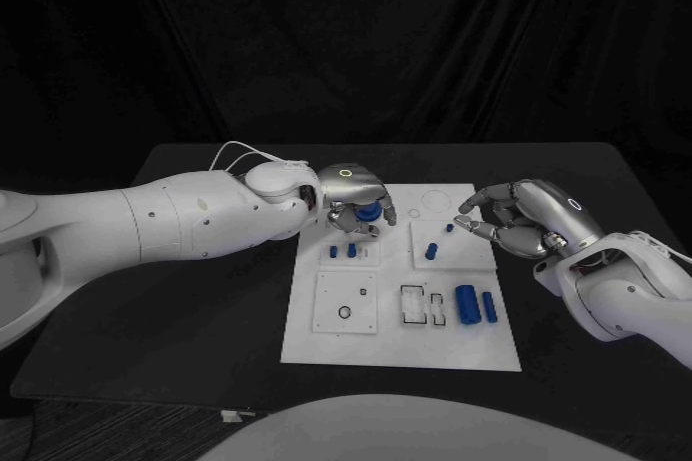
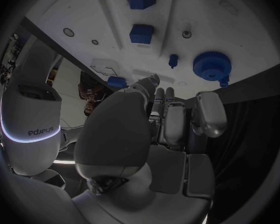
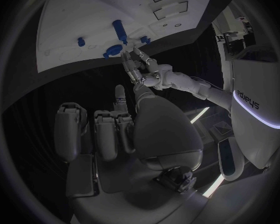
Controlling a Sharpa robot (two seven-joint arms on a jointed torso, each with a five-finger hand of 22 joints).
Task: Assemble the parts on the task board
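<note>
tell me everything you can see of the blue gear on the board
The blue gear is a round, toothed wheel, plastic by its look, with a raised hub at its centre. It lies flat near the far left corner of the white board. The left robot hand is over it, fingers above it, not touching it.

A robotics lab: black-draped table (image 1: pixel 173 311), white task board (image 1: pixel 433 351).

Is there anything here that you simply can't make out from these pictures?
- Head view: the outlined slots on the task board; too small.
</note>
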